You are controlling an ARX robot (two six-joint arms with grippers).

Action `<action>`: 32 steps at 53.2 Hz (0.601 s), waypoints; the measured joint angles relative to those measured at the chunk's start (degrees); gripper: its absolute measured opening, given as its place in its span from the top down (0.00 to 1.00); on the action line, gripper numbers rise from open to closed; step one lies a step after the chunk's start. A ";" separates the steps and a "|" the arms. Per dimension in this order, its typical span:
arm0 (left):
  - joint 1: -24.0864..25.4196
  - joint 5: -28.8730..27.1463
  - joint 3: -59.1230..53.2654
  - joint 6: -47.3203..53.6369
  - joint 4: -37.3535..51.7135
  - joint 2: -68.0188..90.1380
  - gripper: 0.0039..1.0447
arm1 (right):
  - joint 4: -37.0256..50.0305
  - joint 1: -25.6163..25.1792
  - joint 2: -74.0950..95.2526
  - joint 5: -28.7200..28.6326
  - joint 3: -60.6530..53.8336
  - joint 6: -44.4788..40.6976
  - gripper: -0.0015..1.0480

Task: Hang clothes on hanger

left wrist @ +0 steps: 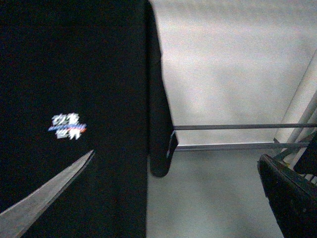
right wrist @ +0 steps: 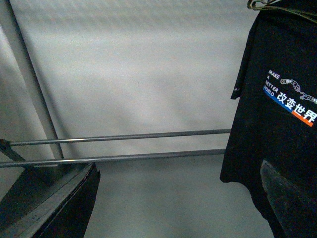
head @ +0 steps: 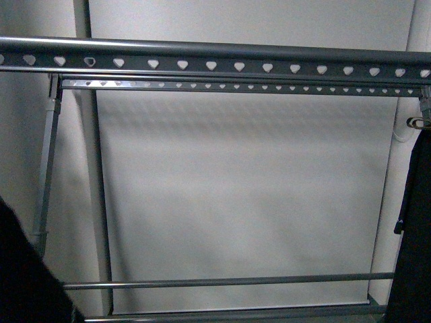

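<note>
So, starting at the left: the left gripper (left wrist: 176, 155) has its fingers (left wrist: 44, 196) spread wide with nothing pinched between them. It points about level at the rack's low bars. One finger is a flat grey wedge that overlaps a black tee (left wrist: 74, 59); I can't tell if it actually touches. That tee is matte, its sleeve hangs straight down, and it has a small blurry print (left wrist: 68, 127) of white characters with a blue-to-red streak. The front view only gets a plain dark cloth (head: 27, 282) in its bottom-left corner, and I can't tell if it's the same tee.

In the middle is the grey metal rack (head: 215, 64). Its glossy top rail is punched with heart holes, with a thinner punched rail (head: 242, 85) behind it and thin round bars (head: 229, 281) low down.

The right gripper (right wrist: 179, 163) is also spread and holding nothing.

At the rack's right end, the black T-shirt (right wrist: 277, 148) hangs from a wire hook (right wrist: 267, 4). Only the right wrist view shows its print: "MAKE A BETTER WORLD", white characters and a slanted blue-and-orange-red stripe. In the front view it's just a dark strip (head: 414, 235).
</note>
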 joint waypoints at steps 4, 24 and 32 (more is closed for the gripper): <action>0.00 0.00 0.00 0.00 0.00 0.00 0.06 | 0.00 0.00 0.00 0.02 0.00 0.00 0.07; 5.73 4.63 4.92 -4.92 6.62 17.84 0.06 | 0.00 0.00 0.00 0.02 0.00 0.00 0.07; 9.44 -3.96 16.68 -14.75 13.99 39.56 0.06 | 0.00 0.00 0.00 0.00 0.00 0.00 0.07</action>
